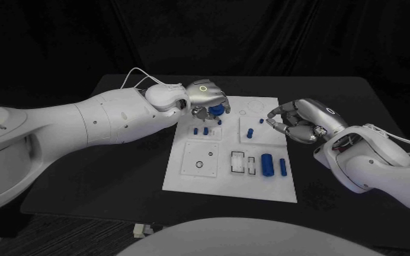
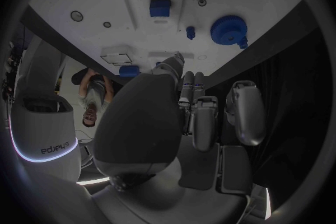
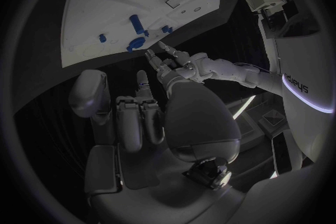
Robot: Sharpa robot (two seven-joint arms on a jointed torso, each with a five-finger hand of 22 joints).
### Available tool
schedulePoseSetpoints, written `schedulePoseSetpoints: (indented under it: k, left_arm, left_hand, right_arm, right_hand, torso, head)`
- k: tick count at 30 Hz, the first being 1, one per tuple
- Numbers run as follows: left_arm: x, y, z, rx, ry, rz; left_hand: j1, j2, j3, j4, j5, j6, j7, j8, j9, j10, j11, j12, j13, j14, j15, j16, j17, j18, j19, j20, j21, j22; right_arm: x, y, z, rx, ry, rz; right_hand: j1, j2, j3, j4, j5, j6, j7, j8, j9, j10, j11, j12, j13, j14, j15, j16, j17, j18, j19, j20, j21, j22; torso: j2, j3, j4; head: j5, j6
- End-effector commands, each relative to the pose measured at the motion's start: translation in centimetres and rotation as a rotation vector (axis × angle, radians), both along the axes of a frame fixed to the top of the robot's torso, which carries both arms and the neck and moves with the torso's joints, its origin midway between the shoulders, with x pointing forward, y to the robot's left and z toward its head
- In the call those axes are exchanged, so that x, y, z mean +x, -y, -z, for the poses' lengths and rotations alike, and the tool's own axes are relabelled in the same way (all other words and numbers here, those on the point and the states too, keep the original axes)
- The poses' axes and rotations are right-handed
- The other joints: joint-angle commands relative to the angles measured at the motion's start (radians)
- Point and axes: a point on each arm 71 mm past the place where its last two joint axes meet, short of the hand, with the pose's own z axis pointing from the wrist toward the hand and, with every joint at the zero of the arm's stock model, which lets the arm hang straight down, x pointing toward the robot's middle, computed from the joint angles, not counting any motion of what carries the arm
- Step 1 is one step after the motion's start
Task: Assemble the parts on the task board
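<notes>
Head view: a white task board [image 1: 205, 176] lies in the middle of a black table [image 1: 128, 167]. The left hand [image 1: 208, 97] hangs over the board's far left part, fingers clear of a round blue part [image 1: 217, 109]. Just near of that hand, two small blue pegs [image 1: 201, 130] stand on the board, and a further small blue peg [image 1: 250, 131] stands to their right. Toward the board's near right, a long blue cylinder [image 1: 267, 165] lies beside white rectangular recesses, with a slimmer blue piece [image 1: 282, 166] just to its right. The right hand [image 1: 299, 121] hovers at the board's right edge, fingers curled inward and empty.

Left wrist view: the left hand [image 2: 189, 117] is seen from behind, its fingers extended toward the board [image 2: 126, 5], apart from a blue gear-shaped part [image 2: 228, 29] and two blue blocks [image 2: 159, 7].
</notes>
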Motion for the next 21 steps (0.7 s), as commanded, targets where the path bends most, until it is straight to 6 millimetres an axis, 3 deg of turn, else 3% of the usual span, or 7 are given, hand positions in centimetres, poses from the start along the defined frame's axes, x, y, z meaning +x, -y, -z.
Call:
schedulePoseSetpoints:
  k: [1,9,13,15,21]
  left_arm:
    - [0.1,0.3,0.4,0.056,-0.004,-0.024]
    - [0.4,1.1,0.9,0.096,-0.037,-0.057]
    - [0.4,1.4,1.1,0.106,-0.046,-0.071]
    - [0.5,1.5,1.2,0.111,-0.050,-0.076]
    - [0.5,1.5,1.8,0.113,-0.055,-0.095]
  left_hand:
    - [-0.012,0.001,0.007,-0.001,0.001,0.009,0.002,0.002,-0.004,0.011,0.001,0.007,-0.008,0.082,0.007,-0.006,0.179,0.009,0.004,0.002,-0.007,0.178]
    - [-0.027,0.007,0.031,-0.011,0.028,0.012,0.012,-0.003,-0.029,0.073,0.017,0.010,-0.038,0.080,0.018,-0.010,0.174,0.009,0.006,0.012,-0.011,0.178]
    - [-0.038,0.002,0.036,-0.011,0.026,0.003,0.005,-0.007,-0.038,0.100,0.017,0.011,-0.045,0.079,0.018,-0.013,0.169,0.010,0.005,0.012,-0.016,0.178]
    - [-0.052,0.002,0.036,-0.010,0.019,0.013,-0.010,-0.001,-0.039,0.121,0.032,0.016,-0.044,0.077,0.026,-0.016,0.165,0.009,0.005,0.017,-0.018,0.178]
    - [-0.062,-0.001,0.035,-0.014,0.014,0.006,-0.003,-0.004,-0.043,0.129,0.029,0.016,-0.043,0.075,0.025,-0.020,0.160,0.010,0.004,0.018,-0.021,0.177]
  right_arm:
    - [0.0,0.0,0.0,0.008,0.001,0.000]
    - [0.0,0.1,0.1,0.006,-0.004,0.003]
    - [0.1,0.1,0.1,0.005,-0.006,0.003]
    - [0.1,0.0,0.1,0.005,-0.007,0.002]
    - [0.2,0.0,0.2,0.003,-0.008,0.001]
  right_hand:
    - [0.008,0.001,0.004,-0.002,0.004,0.005,-0.002,-0.005,-0.001,0.104,-0.003,0.003,0.263,0.094,-0.007,-0.007,0.205,0.008,0.000,-0.004,-0.005,0.127]
    - [0.013,0.000,0.006,-0.006,0.009,0.005,-0.002,-0.006,-0.002,0.104,-0.003,0.003,0.263,0.094,-0.007,-0.007,0.204,0.008,0.000,-0.004,-0.006,0.127]
    - [0.013,0.000,0.006,-0.006,0.009,0.005,-0.002,-0.006,-0.002,0.104,-0.003,0.003,0.263,0.094,-0.007,-0.007,0.204,0.008,0.000,-0.004,-0.006,0.127]
    - [0.013,0.000,0.006,-0.006,0.009,0.005,-0.002,-0.006,-0.002,0.104,-0.003,0.003,0.263,0.094,-0.007,-0.007,0.204,0.008,0.000,-0.004,-0.006,0.127]
    - [0.015,0.000,0.006,-0.007,0.011,0.005,-0.002,-0.006,-0.002,0.104,-0.003,0.003,0.263,0.094,-0.007,-0.007,0.205,0.007,0.000,-0.004,-0.004,0.127]
  torso:
    - [0.000,0.0006,0.0000]
    - [-0.001,0.0005,0.0000]
    - [0.000,0.0006,0.0007]
    - [0.000,0.0006,0.0006]
    - [-0.001,0.0003,0.0004]
  head:
    - [0.002,0.000]
    - [0.004,0.000]
    - [0.003,0.000]
    - [0.004,0.000]
    - [0.009,0.000]
